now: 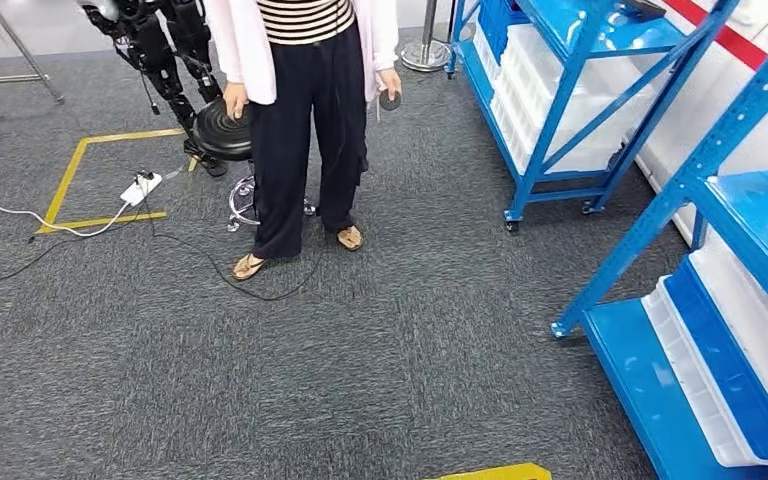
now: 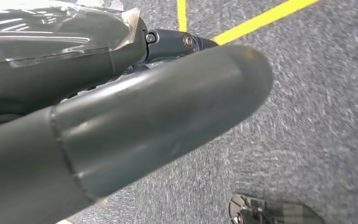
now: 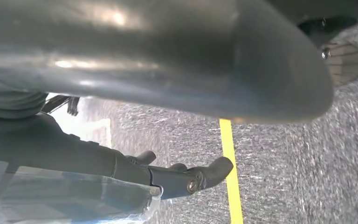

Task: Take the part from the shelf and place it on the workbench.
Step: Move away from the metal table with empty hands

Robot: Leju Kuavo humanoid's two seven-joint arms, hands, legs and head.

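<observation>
Right up against the lens, the left hand (image 2: 135, 126) and the right hand (image 3: 168, 65) hang over grey carpet (image 1: 380, 350) — their grip I cannot tell — while the part presumably sits somewhere among the blue shelves (image 1: 600, 110) — beside a standing person (image 1: 305, 120).

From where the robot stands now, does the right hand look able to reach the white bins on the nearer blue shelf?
Probably not yet. The right hand hangs low over the grey carpet, while the white bins sit on the nearer blue shelf off to the robot's right. Nothing blocks the way, but the arm isn't raised toward them.
</observation>
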